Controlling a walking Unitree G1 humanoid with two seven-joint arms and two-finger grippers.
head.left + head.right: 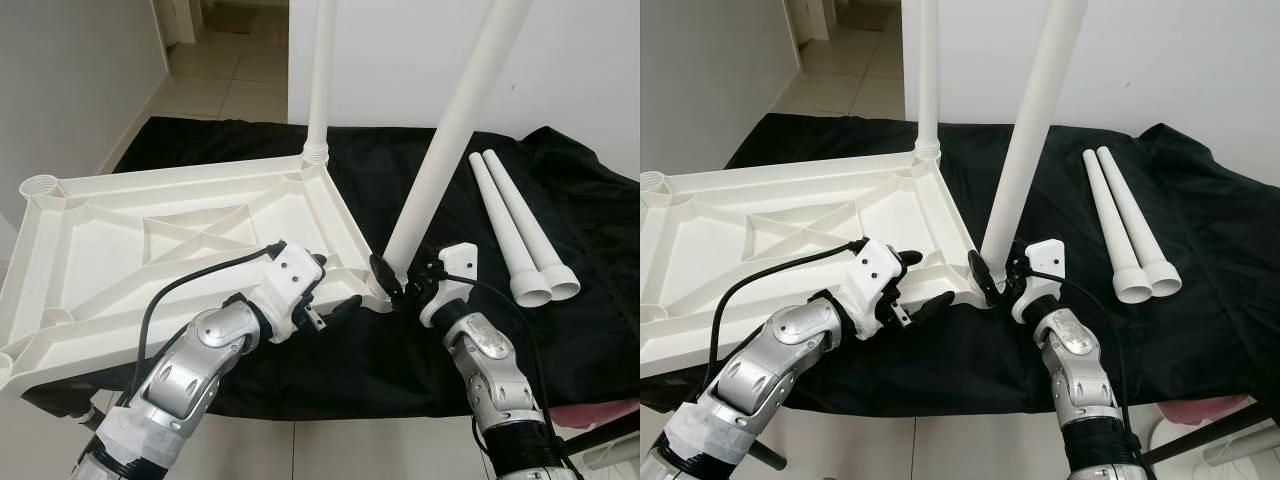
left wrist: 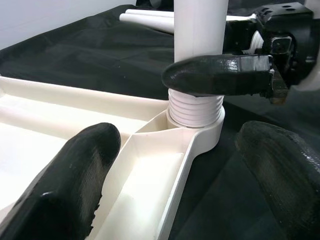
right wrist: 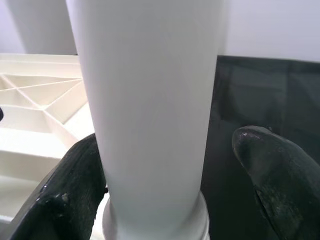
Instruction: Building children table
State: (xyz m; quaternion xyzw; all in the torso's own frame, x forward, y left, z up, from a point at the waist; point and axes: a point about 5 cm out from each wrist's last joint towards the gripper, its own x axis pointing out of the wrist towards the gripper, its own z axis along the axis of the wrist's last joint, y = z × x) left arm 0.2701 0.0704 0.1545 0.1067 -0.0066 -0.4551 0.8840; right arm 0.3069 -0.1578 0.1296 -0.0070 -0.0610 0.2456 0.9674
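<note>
White plastic tabletop (image 1: 180, 240), upside down, lies on black cloth (image 1: 560, 330) at 10 o'clock. Two white tube legs stand in corner sockets: far leg (image 1: 320, 80), near leg (image 1: 455, 130). Right gripper (image 1: 392, 283) straddles near leg's base, fingers spread, one touching. Left gripper (image 1: 335, 290) spread over tabletop rim at 9 o'clock of that socket. Two loose white legs (image 1: 520, 235) at 3 o'clock.
</note>
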